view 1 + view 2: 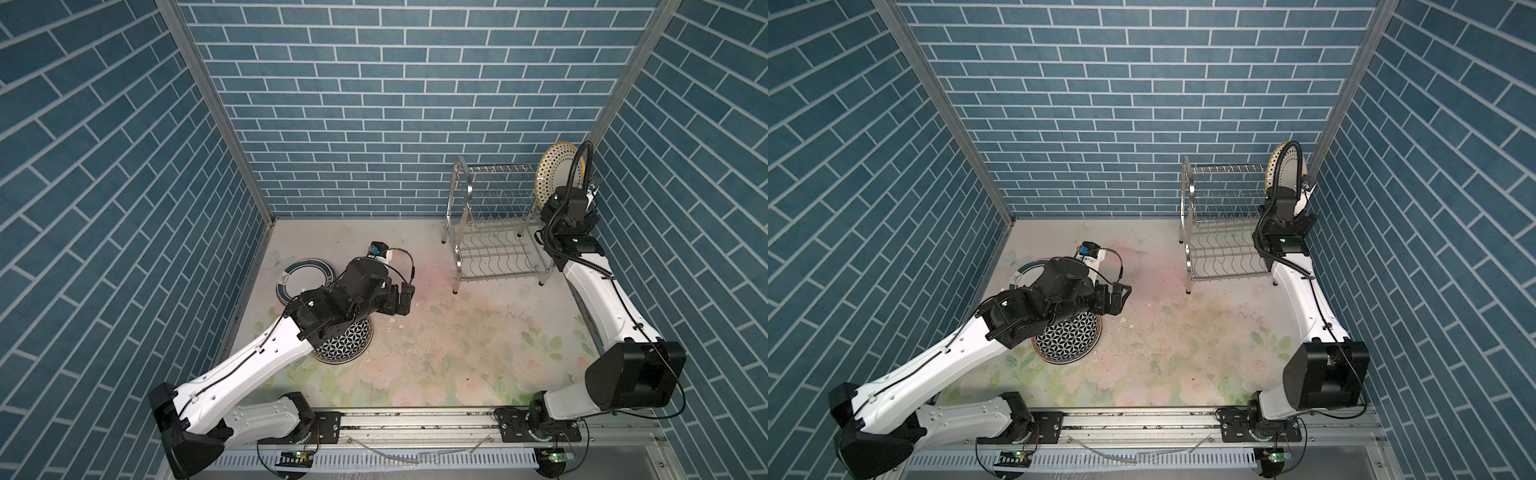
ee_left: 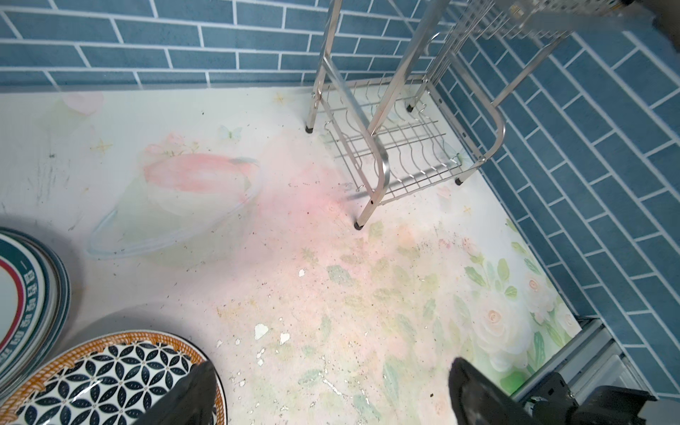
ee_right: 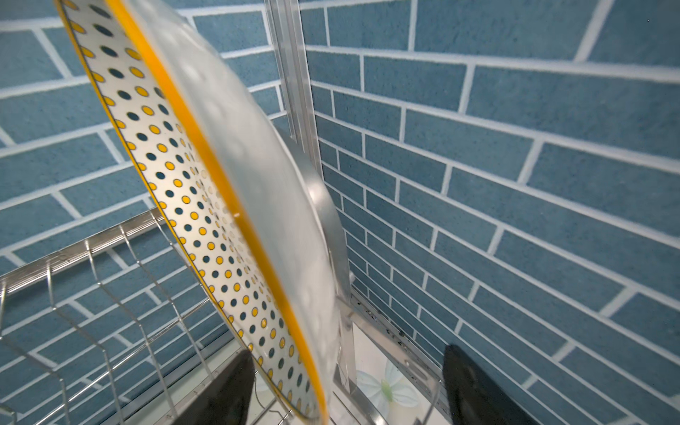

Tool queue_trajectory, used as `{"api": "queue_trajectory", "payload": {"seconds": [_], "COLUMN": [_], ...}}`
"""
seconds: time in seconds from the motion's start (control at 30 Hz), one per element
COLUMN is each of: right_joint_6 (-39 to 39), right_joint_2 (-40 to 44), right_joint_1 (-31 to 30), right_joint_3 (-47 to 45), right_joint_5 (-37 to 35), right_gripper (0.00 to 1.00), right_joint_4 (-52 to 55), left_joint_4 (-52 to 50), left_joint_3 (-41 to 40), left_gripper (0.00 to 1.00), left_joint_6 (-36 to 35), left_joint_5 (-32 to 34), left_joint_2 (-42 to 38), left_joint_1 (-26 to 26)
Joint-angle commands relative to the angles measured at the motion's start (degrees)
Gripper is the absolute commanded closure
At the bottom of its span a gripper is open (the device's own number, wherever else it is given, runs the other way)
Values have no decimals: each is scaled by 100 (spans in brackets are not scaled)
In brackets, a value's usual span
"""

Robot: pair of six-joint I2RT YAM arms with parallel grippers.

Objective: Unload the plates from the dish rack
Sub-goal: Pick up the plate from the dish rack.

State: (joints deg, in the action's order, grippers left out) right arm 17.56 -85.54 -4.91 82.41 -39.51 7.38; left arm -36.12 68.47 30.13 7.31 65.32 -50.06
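The steel wire dish rack (image 1: 494, 232) (image 1: 1221, 232) stands at the back right, by the wall. One plate (image 1: 555, 172) (image 1: 1281, 166) (image 3: 191, 191) with a yellow rim and yellow and dark dots stands on edge at the right end of its upper tier. My right gripper (image 3: 347, 353) is open, and the plate's lower rim sits between the jaws, close to one finger (image 3: 228, 382) and well clear of the other. My left gripper (image 2: 333, 364) (image 1: 405, 299) hangs open and empty over the table. Under the left arm lie a black-lattice plate (image 1: 345, 345) (image 2: 92, 375) and a teal-banded stack (image 1: 305, 276) (image 2: 22, 287).
The blue brick side wall (image 1: 665, 208) and an aluminium corner post (image 3: 290, 92) stand right behind the rack's right end. The rack's lower tier (image 2: 397, 147) holds nothing. The floral tabletop (image 1: 457, 340) lies between the arms, and the arms' base rail (image 1: 415, 419) runs along the front.
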Motion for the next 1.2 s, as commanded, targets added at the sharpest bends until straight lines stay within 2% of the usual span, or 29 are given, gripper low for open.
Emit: {"api": "queue_trajectory", "payload": {"seconds": [0.0,0.17,0.37,0.67,0.93,1.03,1.1,1.17], "right_joint_6": [-176,-242,-332,-236,-218,-201,-192,-194], "right_joint_2": [-142,-243,-420,-715,-907,-921,-925,-936], "right_joint_1": [45,45,57,68,122,148,161,165], "right_joint_3": [389,486,601,708,830,816,812,834], "right_joint_5": [-98,-114,-119,-20,77,118,160,188], "right_gripper": [24,32,34,45,60,63,72,75], "right_joint_4": [-38,-43,-77,-53,161,167,163,171], "left_joint_4": [93,215,217,197,253,252,232,235], "left_joint_3": [-202,-469,-645,-721,-797,-826,-835,-857], "left_gripper": [1,1,1,1,1,1,1,1], "left_joint_6": [181,289,431,494,524,538,538,537], "left_joint_5": [50,46,32,-13,-79,-81,-68,-46], "left_joint_2": [-105,-258,-301,-314,-263,-274,-306,-339], "left_joint_1": [-24,-29,-27,-28,-28,-21,-21,-21]}}
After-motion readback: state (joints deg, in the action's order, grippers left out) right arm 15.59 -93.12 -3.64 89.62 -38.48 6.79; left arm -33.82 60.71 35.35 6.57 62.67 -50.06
